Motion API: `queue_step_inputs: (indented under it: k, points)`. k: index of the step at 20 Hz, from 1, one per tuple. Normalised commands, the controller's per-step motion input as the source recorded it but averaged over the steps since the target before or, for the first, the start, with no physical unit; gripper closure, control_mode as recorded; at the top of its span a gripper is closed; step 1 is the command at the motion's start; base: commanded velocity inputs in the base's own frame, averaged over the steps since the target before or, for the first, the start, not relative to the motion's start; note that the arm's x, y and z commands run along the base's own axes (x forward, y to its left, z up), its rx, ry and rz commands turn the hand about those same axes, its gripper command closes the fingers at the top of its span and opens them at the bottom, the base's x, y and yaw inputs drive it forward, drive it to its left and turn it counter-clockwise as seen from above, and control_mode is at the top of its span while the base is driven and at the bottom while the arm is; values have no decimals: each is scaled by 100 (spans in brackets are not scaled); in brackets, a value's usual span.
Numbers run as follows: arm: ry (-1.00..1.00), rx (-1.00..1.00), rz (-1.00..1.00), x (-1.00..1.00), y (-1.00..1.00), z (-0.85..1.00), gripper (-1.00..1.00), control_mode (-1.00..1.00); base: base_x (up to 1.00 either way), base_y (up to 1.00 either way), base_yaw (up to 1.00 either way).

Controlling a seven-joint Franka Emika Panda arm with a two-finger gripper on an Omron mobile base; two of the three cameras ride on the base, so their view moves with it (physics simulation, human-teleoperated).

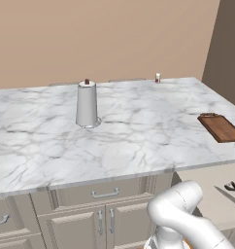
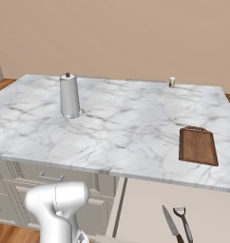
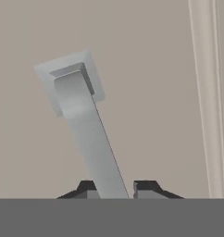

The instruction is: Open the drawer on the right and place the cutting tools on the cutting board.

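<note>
We count one grey-white marble counter (image 2: 126, 128), and on it three things. One tall grey cylindrical canister with a small dark knob (image 1: 87, 103) stands upright toward nine o'clock. One tiny pale shaker with a dark base (image 2: 172, 82) stands at the far edge, about one o'clock. One flat reddish-brown wooden cutting board with a darker rim (image 2: 197, 146) lies flat near the right edge, at about three o'clock, its small handle end pointing away from us.

Below the counter's front edge, at the right, one shallow drawer with a pale beige box inside (image 2: 140, 209) stands pulled out. In it we count two tools lying side by side and just apart: one knife with a grey blade and dark handle (image 2: 170, 221) and one dark-handled peeler with a forked head (image 2: 183, 219). Both lie in the drawer, well apart from the board.

In the hand view, the hand (image 3: 115, 187) is pressed together on one short silver bar handle (image 3: 86, 129), which runs up between the two dark fingertips (image 3: 146, 187) toward eleven o'clock, against the grey-beige drawer front (image 3: 155, 92).

In the left base view we count two further closed drawer fronts with horizontal handles and two cabinet doors with vertical handles (image 1: 101, 221).
</note>
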Motion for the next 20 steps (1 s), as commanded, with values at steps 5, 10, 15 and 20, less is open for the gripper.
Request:
queue_step_inputs:
  k: [5,10,15,20]
  points:
    - [-1,1,0,-20,-2,0,100,-100,0,0,0]
    - [0,0,0,0,0,0,-100,-100,0,0,0]
    - [-1,0,0,-9,0,0,-100,-100,0,0,0]
    - [-5,2,0,-32,-16,12,-100,-100,0,0,0]
